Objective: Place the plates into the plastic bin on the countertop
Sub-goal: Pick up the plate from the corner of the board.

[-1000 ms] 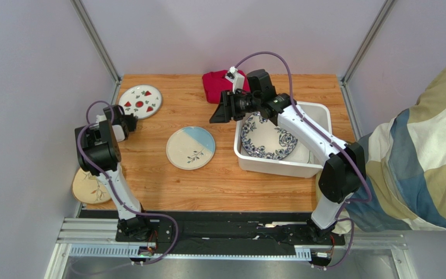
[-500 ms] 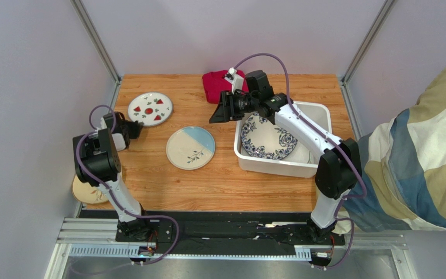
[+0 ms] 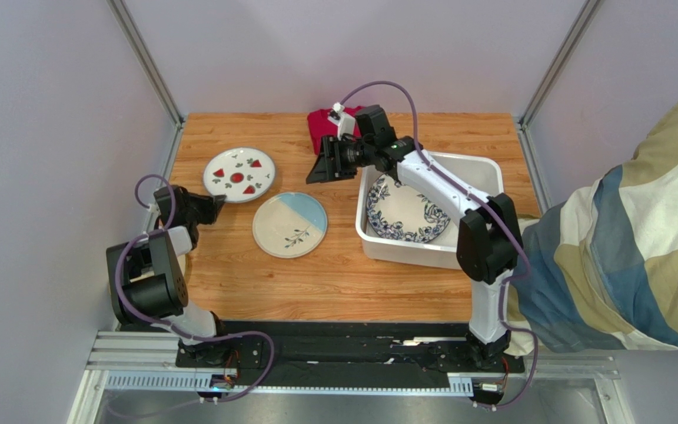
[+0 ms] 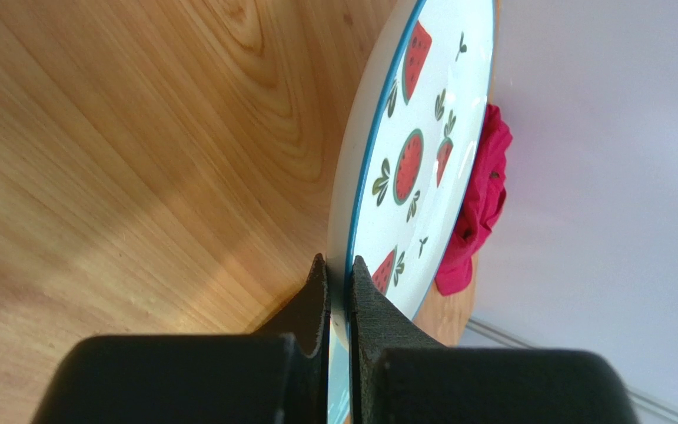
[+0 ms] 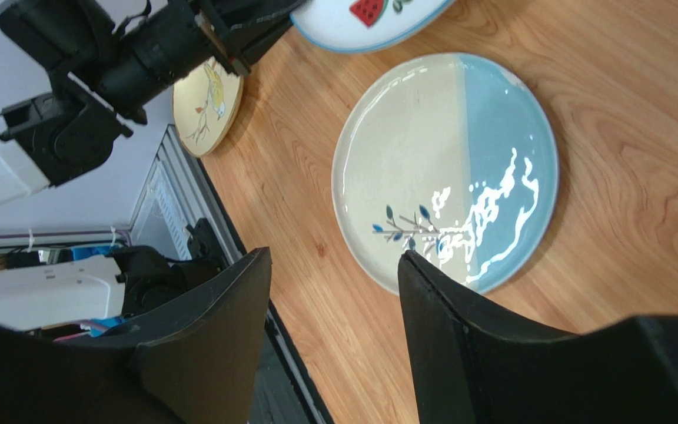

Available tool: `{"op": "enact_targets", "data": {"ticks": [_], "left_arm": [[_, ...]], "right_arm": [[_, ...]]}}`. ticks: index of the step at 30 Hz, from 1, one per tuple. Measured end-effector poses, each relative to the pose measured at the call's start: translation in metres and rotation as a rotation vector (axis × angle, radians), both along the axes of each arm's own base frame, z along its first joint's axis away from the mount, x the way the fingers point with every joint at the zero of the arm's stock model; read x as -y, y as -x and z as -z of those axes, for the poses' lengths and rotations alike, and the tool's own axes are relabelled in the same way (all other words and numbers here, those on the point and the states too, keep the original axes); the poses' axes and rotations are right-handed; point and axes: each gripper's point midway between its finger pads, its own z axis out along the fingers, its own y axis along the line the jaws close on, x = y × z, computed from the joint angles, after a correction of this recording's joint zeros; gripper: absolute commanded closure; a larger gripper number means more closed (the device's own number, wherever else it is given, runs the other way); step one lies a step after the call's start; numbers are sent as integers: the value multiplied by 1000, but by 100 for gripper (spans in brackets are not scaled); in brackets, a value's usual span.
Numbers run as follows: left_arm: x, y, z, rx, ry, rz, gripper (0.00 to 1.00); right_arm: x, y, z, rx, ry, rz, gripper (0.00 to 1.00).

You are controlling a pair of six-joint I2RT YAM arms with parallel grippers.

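Table [image 3: 351, 283]: my left fingers [image 4: 316, 296] clamp the watermelon plate [image 3: 239, 174]; right fingers [image 5: 219, 309] gape empty. Next, lift it to bin [image 3: 409, 252].

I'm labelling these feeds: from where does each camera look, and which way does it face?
Top external: above and behind the bases, facing down on the countertop; both arms show.
Left wrist: on the left arm, facing along the left tool, shut on the watermelon-print plate.
Right wrist: on the right arm, facing down past the open right tool at the cream-and-blue plate.
Shared: both wrist views show the watermelon-print plate.
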Motion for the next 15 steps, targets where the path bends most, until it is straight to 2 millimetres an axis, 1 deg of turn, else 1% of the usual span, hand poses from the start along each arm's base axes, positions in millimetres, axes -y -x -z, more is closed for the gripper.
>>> {"op": "enact_targets", "data": {"ticks": [2, 6, 9, 12, 15], "left_arm": [[5, 7, -3, 9, 8, 16, 100], [14, 20, -4, 13, 21, 37, 100], [21, 32, -8, 23, 26, 53, 100], [27, 40, -17, 43, 31, 72, 100], [33, 48, -30, 79, 25, 92, 100]], "right_arm": [[-10, -6, 4, 2, 1, -3, 42], [-30, -15, 18, -19, 17, 15, 42], [-43, -28, 30, -30, 24, 39, 42], [-55, -43, 44, -40, 34, 63, 41], [-61, -58, 58, -44, 48, 90, 41]]}}
